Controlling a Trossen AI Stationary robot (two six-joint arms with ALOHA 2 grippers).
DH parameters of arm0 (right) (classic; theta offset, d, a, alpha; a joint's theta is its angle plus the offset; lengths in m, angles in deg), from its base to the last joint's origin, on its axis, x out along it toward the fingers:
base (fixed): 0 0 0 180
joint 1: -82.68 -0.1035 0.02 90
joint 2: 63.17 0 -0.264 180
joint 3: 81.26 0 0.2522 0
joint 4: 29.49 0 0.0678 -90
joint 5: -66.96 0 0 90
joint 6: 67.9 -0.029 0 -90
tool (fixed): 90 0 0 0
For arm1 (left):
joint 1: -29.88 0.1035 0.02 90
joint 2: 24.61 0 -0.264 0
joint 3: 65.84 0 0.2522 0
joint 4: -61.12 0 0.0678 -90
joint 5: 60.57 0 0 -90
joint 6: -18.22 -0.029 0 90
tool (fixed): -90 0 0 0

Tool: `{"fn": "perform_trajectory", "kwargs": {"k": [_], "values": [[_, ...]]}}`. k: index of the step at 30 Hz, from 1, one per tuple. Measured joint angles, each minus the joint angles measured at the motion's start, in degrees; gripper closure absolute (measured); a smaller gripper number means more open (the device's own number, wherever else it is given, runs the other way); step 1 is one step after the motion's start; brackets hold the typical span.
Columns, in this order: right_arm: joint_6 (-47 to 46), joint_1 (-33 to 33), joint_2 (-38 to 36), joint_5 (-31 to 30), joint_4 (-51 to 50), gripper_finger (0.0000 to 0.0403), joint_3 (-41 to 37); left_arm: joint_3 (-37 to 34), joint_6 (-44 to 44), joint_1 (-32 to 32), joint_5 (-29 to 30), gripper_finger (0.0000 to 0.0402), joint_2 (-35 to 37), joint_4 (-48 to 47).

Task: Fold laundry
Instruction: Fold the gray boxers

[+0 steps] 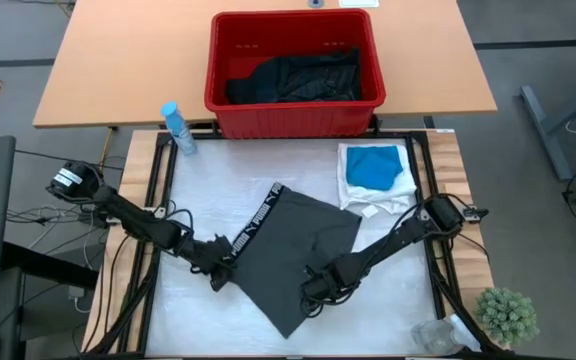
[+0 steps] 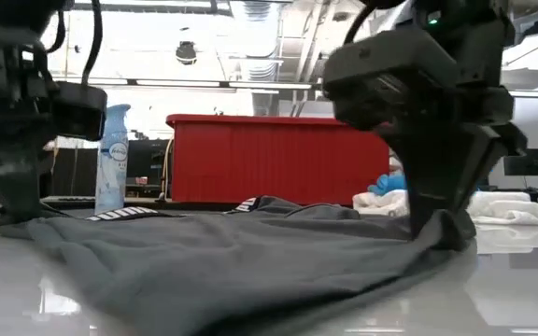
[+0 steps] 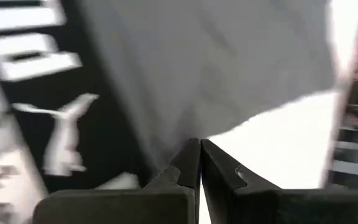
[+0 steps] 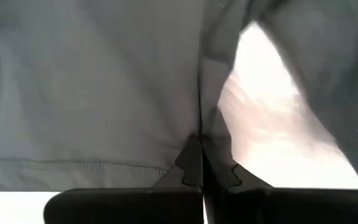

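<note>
done so far: looks like two pieces are already folded; a small teal garment (image 1: pixel 374 166) sits on top of a white garment (image 1: pixel 383 193), stacked near the right back corner of the table (image 1: pixel 218 170)
in hand: the dark grey garment (image 1: pixel 293 250) lies spread out mid-table at a slant, black lettered waistband (image 1: pixel 252 226) toward the left arm; not folded yet as far as I can tell
left gripper (image 1: pixel 215 264): down at the waistband end; fingers (image 3: pixel 188 163) pressed together, pinching the garment's edge
right gripper (image 1: pixel 318 287): at the near right hem; closed tight, with grey cloth bunched at its tips (image 4: pixel 194 149)
still to go: black clothes (image 1: pixel 293 76) piled in the red basket (image 1: pixel 230 108) at the back; so I'd say roughly the early-middle of the job
high view only: the basket's contents, a small green plant (image 1: pixel 506 314)
low view only: cloth lifted into a little peak under the right gripper; can't see that from above
wrist views only: the actual pinches, close up
</note>
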Motion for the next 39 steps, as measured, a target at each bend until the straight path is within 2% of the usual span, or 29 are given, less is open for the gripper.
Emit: {"fn": "perform_trajectory", "kwargs": {"k": [5,9,14,18,21,26,32,39], "values": [[2.83,1.67,0.00,0.31,-4.96,0.0386,-0.07,0.67,3.39,0.00,-3.93,0.0401,0.00,12.73],[5.47,3.63,-0.17,-0.58,-8.26,0.0386,-0.16,4.37,-2.19,0.89,-3.06,0.0401,0.34,18.30],[6.64,5.56,-1.33,-3.98,-14.47,0.0385,-0.45,8.68,-15.07,3.61,1.96,0.0401,0.42,8.26],[4.74,5.44,-5.24,-4.27,-14.31,0.0382,-0.41,8.98,-19.36,6.29,3.74,0.0401,0.31,0.18],[0.40,3.04,-8.32,-4.68,-11.71,0.0376,-0.39,8.98,-22.13,7.40,4.65,0.0401,0.29,-1.96],[-8.31,-2.14,-10.62,-6.26,0.96,0.0374,-0.21,8.98,-24.36,7.56,4.51,0.0401,0.31,-1.80],[-15.09,-8.00,-3.19,-8.45,17.26,0.0390,-0.35,8.04,-24.74,7.45,4.73,0.0402,0.31,-2.51],[-23.79,-11.11,2.12,-8.22,20.64,0.0386,-0.30,6.54,-24.83,7.39,5.61,0.0401,0.31,-2.82]]}}
